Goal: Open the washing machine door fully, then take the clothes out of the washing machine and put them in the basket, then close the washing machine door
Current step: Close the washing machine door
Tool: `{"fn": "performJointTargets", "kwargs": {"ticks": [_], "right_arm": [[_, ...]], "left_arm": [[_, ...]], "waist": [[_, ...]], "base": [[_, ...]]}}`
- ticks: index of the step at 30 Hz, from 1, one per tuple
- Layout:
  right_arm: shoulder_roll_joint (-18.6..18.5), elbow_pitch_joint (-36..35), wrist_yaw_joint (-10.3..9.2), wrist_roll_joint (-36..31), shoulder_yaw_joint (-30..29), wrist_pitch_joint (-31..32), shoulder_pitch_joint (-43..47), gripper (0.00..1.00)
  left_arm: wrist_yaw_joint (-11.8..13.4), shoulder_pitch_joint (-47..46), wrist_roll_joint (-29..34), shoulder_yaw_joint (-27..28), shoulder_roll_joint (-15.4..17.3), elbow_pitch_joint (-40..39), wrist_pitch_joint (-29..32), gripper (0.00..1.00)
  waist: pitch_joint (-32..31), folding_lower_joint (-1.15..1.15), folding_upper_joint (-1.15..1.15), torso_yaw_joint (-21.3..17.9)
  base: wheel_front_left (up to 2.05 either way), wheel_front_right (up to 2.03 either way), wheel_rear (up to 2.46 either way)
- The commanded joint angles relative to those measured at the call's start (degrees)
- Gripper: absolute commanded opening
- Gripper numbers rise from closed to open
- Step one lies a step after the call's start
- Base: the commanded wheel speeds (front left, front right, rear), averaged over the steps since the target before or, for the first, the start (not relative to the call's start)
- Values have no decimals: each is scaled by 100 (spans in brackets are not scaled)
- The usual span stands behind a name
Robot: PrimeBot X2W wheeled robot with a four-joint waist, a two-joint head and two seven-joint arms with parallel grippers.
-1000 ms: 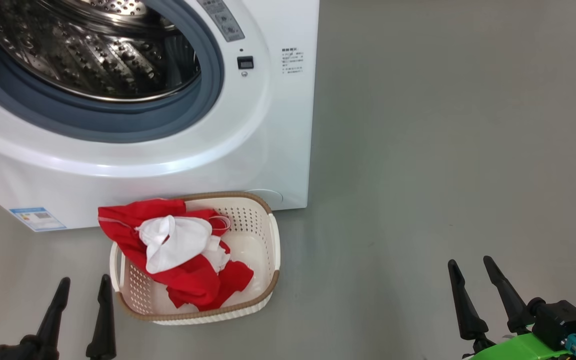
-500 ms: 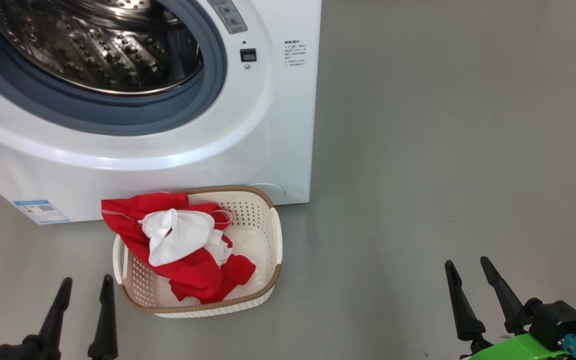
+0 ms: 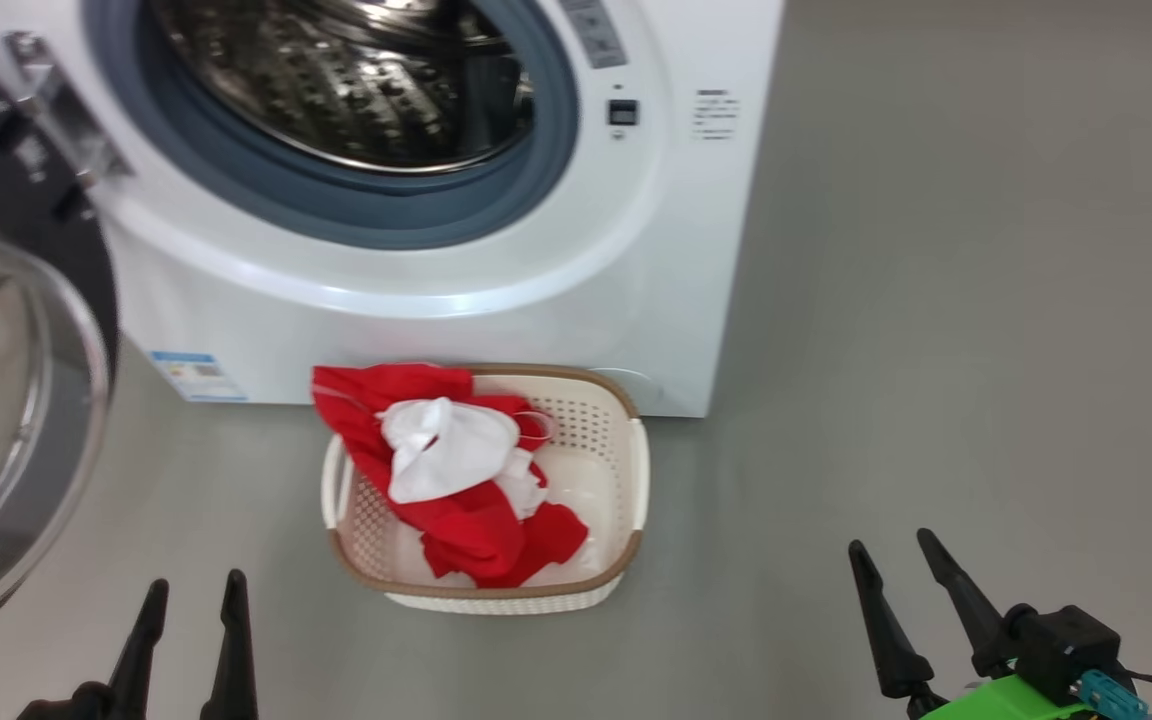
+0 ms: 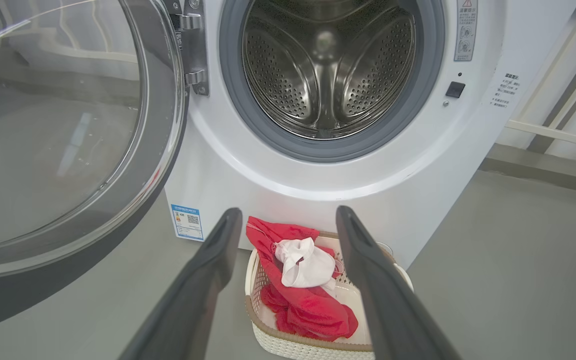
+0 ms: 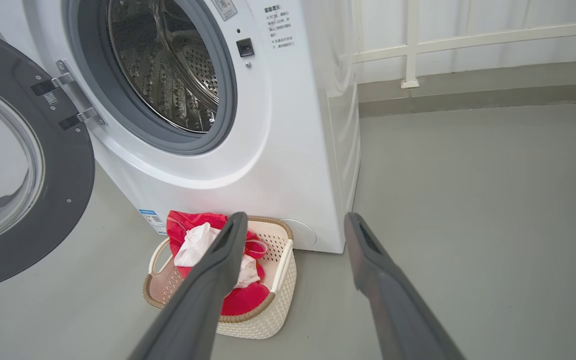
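Note:
The white washing machine [image 3: 496, 300] [image 4: 288, 185] [image 5: 288, 150] stands with its steel drum bare inside. Its washing machine door [image 3: 6, 400] [image 4: 68, 140] [image 5: 18, 170], black-rimmed with a glass bowl, hangs swung wide to the left. On the floor before the machine sits the basket [image 3: 626, 480] [image 4: 318, 345] [image 5: 278, 300], holding the red and white clothes [image 3: 456, 480] [image 4: 303, 295] [image 5: 193, 235], which drape over its back left rim. My left gripper [image 3: 194, 590] [image 4: 288, 220] is open and empty, low and left of the basket. My right gripper [image 3: 891, 545] [image 5: 293, 225] is open and empty, right of the basket.
Grey floor [image 3: 936, 300] stretches to the right of the machine. A white railing [image 5: 418, 45] and a low ledge run along the back wall. A blue label [image 3: 198, 375] marks the machine's lower left front.
The head camera has turned left: machine and basket sit further right in the picture, and more of the open door shows. Both grippers stay open; the clothes lie unchanged in the basket.

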Motion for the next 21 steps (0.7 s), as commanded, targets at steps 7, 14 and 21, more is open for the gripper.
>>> {"fn": "performJointTargets", "kwargs": {"ticks": [7,14,21], "right_arm": [[-191,106,36,6,571,-38,-381,100],[-264,220,36,124,791,-38,-411,100],[-312,306,36,206,1093,-38,-592,100]], "left_arm": [[4,4,-37,238,-35,16,-28,100],[4,223,-115,288,-53,118,-28,100],[54,470,-329,471,-54,-2,-28,100]], "waist": [[-176,0,0,1241],[-415,0,0,1956],[-430,0,0,2142]], "base": [[0,0,0],[0,0,0],[0,0,0]]}}
